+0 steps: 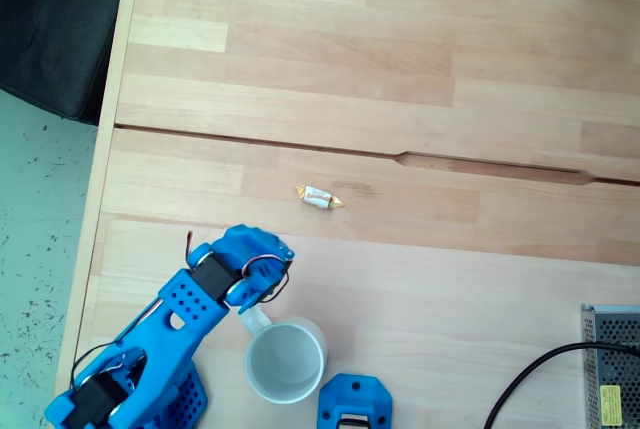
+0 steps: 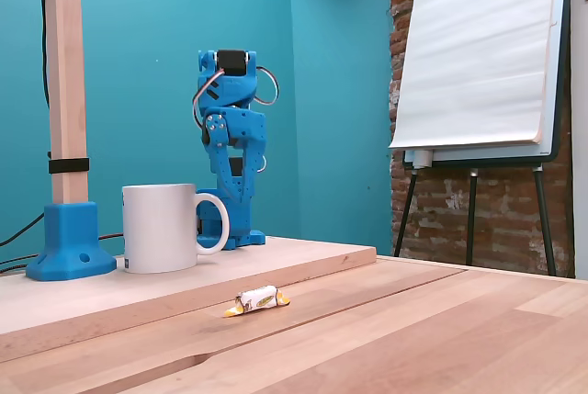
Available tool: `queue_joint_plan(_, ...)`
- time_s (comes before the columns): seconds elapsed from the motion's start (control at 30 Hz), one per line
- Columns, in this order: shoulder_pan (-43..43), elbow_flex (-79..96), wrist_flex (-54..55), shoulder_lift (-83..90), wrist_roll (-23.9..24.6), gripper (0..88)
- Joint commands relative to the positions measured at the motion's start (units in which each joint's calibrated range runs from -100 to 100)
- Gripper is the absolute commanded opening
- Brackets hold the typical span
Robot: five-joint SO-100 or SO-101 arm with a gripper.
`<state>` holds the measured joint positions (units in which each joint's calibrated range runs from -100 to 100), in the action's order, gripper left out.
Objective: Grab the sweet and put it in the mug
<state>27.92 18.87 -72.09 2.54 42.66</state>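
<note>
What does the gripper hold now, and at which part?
Nothing. The sweet lies alone on the table, apart from the folded blue arm, and the mug stands untouched.

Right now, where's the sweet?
The sweet lies on the bare wood near the middle of a fixed view, beyond the mug and just short of the table's groove. It is apart from the folded blue arm.

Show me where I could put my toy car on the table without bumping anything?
In the fixed view from above, the widest bare wood lies beyond the long groove, toward the top edge. Also free: the stretch right of the sweet, up to the metal box. It is crowded at the bottom left, where the mug, the blue arm and a blue stand sit together.
</note>
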Motion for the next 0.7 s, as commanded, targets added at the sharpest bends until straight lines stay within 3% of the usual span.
queue_joint_plan(0.0, 0.70, -6.38, 0.32, -1.25, -0.29, 0.0)
queue_joint_plan(0.3, -0.25, -13.52, 0.32, -12.35, -2.20, 0.0)
queue_joint_plan(0.67, -3.95, -19.85, 0.24, -14.25, -20.95, 0.0)
